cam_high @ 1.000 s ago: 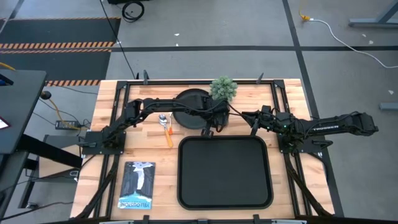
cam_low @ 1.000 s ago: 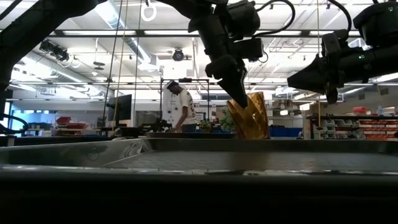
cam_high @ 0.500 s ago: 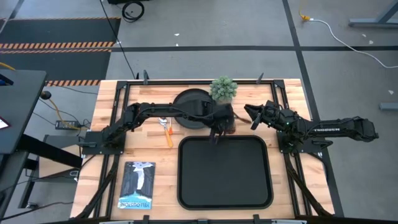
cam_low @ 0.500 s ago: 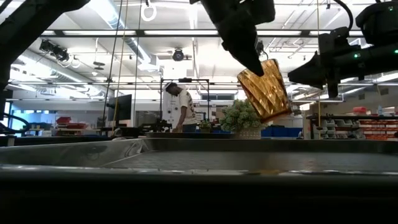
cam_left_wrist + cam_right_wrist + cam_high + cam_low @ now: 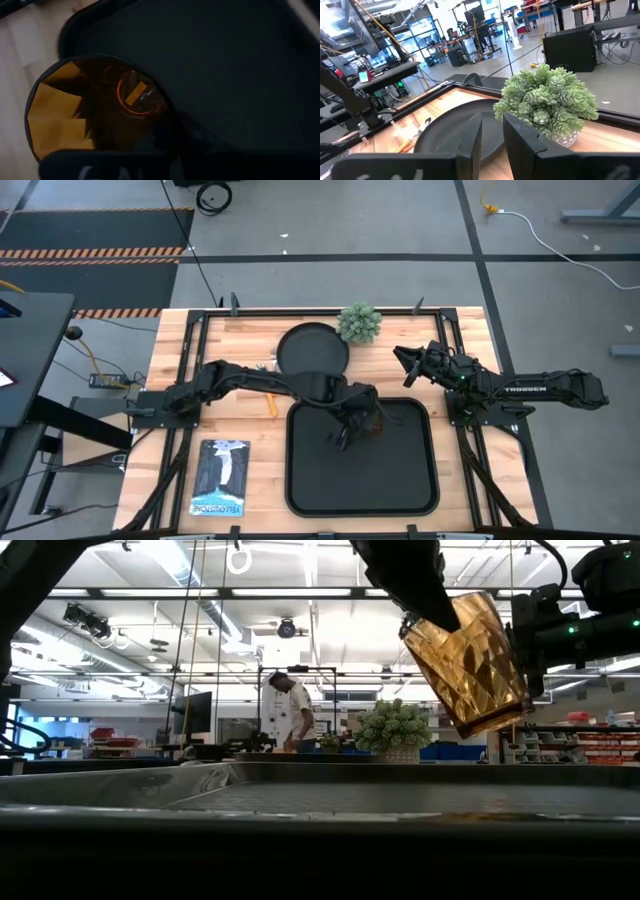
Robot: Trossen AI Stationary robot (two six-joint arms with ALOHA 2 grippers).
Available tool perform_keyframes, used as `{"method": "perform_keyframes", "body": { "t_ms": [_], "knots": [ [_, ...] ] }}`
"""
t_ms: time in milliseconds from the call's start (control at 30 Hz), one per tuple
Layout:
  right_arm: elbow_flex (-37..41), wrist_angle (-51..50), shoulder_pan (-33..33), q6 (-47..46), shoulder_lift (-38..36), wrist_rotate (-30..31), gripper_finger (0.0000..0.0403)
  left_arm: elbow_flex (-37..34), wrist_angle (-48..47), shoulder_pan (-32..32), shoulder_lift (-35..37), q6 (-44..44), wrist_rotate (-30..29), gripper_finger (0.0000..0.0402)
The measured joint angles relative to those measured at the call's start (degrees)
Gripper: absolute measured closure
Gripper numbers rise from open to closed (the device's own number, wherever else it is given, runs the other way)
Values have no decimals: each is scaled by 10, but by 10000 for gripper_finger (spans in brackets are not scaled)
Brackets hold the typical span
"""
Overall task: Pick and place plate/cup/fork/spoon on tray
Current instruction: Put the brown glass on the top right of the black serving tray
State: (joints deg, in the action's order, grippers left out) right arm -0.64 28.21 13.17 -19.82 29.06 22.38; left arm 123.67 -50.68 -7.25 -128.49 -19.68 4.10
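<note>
My left gripper [image 5: 354, 423] is shut on the amber glass cup [image 5: 371, 418] and holds it in the air over the far part of the black rectangular tray [image 5: 400, 480]. The low view shows the cup [image 5: 468, 662] tilted above the tray [image 5: 300, 792]. The round black plate [image 5: 312, 348] lies flat on the table beyond the tray. An orange-handled utensil [image 5: 270, 404] lies left of the tray, half hidden by my left arm; I cannot tell fork from spoon. My right gripper [image 5: 400, 360] hovers right of the plate, its fingers [image 5: 470, 145] a narrow gap apart, empty. My left gripper holds the cup at its rim [image 5: 412, 628], coming from above and slanting down. In the left wrist view I look into the cup's mouth [image 5: 55, 115], and the gripper's own body hides the place of contact. The cup hangs tilted, base toward the table's right, clear of the tray.
A small potted plant [image 5: 359, 323] stands at the far edge, right of the plate. A book [image 5: 220, 477] lies near the front left. A person [image 5: 291, 710] stands in the room behind the table.
My left gripper has lifted the cup off the table beside the plant and carried it toward the near edge, out over the tray's far part. The cup has gone from standing on the table to hanging tilted in the air.
</note>
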Motion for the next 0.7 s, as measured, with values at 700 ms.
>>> {"method": "perform_keyframes", "body": {
  "t_ms": [700],
  "knots": [
    [0, 4, -1, -15, 2, -16, 318, -5, -7, -17, -55, -35, 0, 340]
  ]
}}
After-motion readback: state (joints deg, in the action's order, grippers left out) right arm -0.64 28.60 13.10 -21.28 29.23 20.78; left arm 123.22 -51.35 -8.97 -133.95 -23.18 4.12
